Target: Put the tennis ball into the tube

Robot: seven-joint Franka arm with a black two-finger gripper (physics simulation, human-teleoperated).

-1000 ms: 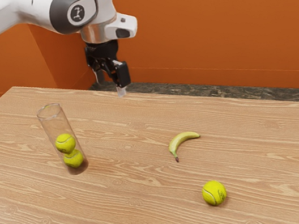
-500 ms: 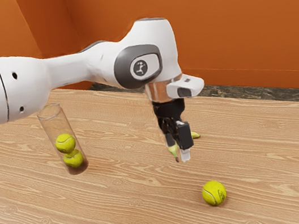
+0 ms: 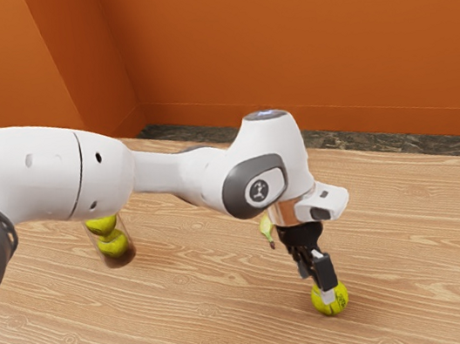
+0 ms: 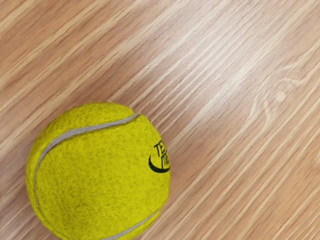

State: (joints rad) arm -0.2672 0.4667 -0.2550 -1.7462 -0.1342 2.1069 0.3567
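My gripper [image 3: 317, 288] is down at the loose tennis ball [image 3: 339, 295], its fingers apart and open. The near fingertip overlaps the ball's upper left part in the exterior view; the far fingertip is hidden. That ball [image 4: 100, 172] looks large in the wrist view, resting on the wood, with a grey seam and black print. Toward the exterior view's left stands the clear tube [image 3: 127, 242], its upper part covered by my arm. Inside it are two tennis balls, a lower ball [image 3: 113, 244] and an upper ball [image 3: 103, 225].
Behind my hand lies the banana [image 3: 266, 229], mostly hidden by the arm. The wooden table [image 3: 210, 316] extends around these things, and an orange wall [image 3: 306, 44] rises beyond its far edge.
My hand has moved from above the far table edge, past the banana, and down to the loose ball. The arm now covers the tube's top. The balls have stayed in place.
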